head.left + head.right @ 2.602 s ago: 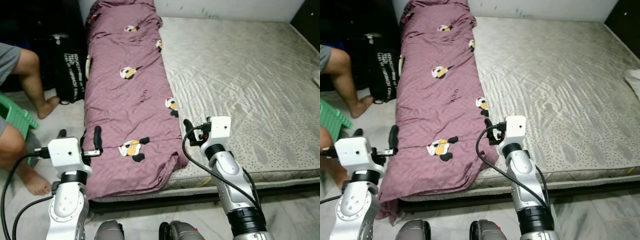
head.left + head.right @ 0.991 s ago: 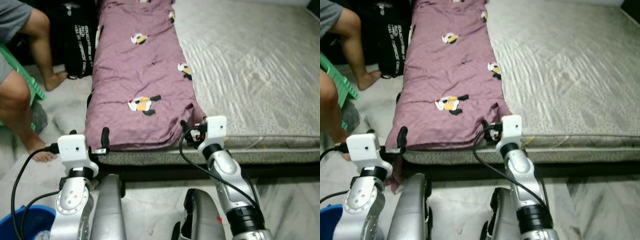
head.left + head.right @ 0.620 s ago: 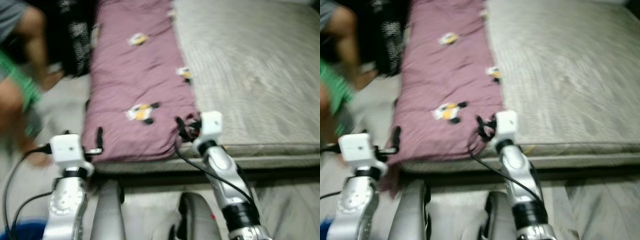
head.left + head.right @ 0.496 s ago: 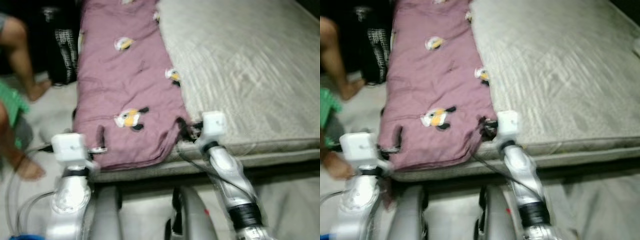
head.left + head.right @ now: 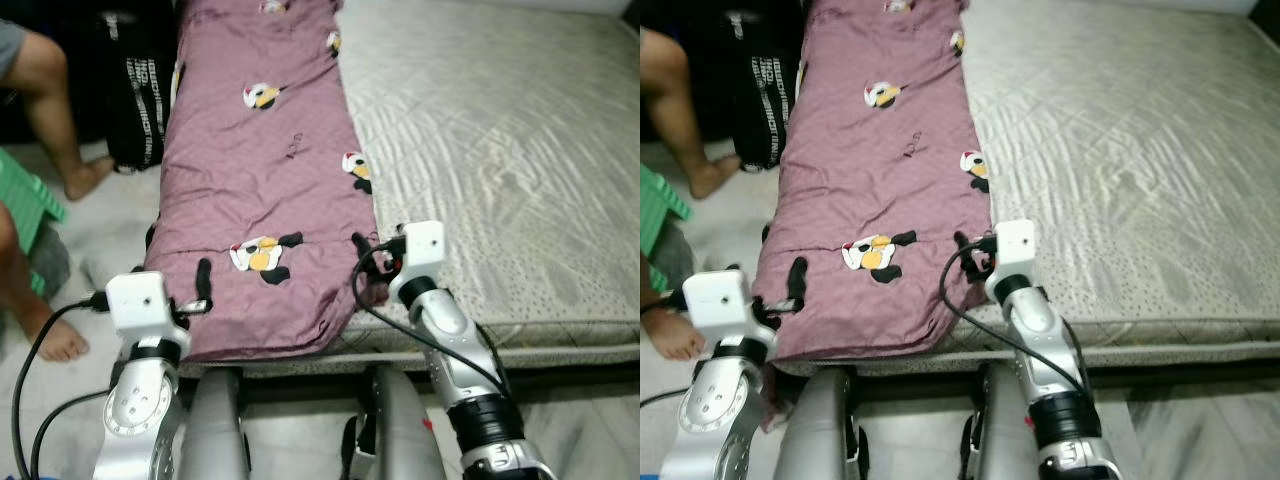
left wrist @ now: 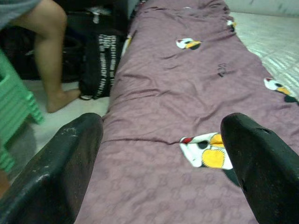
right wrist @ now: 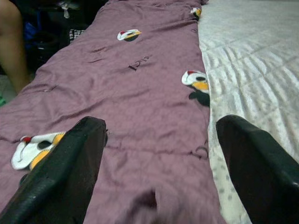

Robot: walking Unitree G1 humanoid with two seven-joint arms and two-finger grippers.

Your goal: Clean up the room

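The far end of the purple duvet [image 5: 262,175] is cut off at the top edge of the head views, and its near left corner is hidden behind the left tool [image 5: 203,287] and its white wrist housing. How far the duvet hangs over the foot of the bed cannot be made out, because the robot's arms and legs stand in front of it. A person [image 5: 40,75] at the left is seen only in part (a bare leg, a foot on the floor and a piece of grey shorts). A green plastic stool [image 5: 25,205] beside this person is cut by the picture's edge.

The duvet, printed with cartoon penguins, is laid lengthwise along the left side of the mattress [image 5: 500,180], and its near edge is draped over the foot end. The rest of the mattress is covered in grey quilted fabric. The left tool is held at the near left corner of the duvet with its fingers [image 6: 65,163] spread wide, nothing between them. The right tool [image 5: 970,257] is held at the near right corner, also wide open and holding nothing; whether it touches the cloth cannot be told.

A black bag [image 5: 140,95] with white lettering stands on the pale tiled floor [image 5: 110,215] between the bed and the person.
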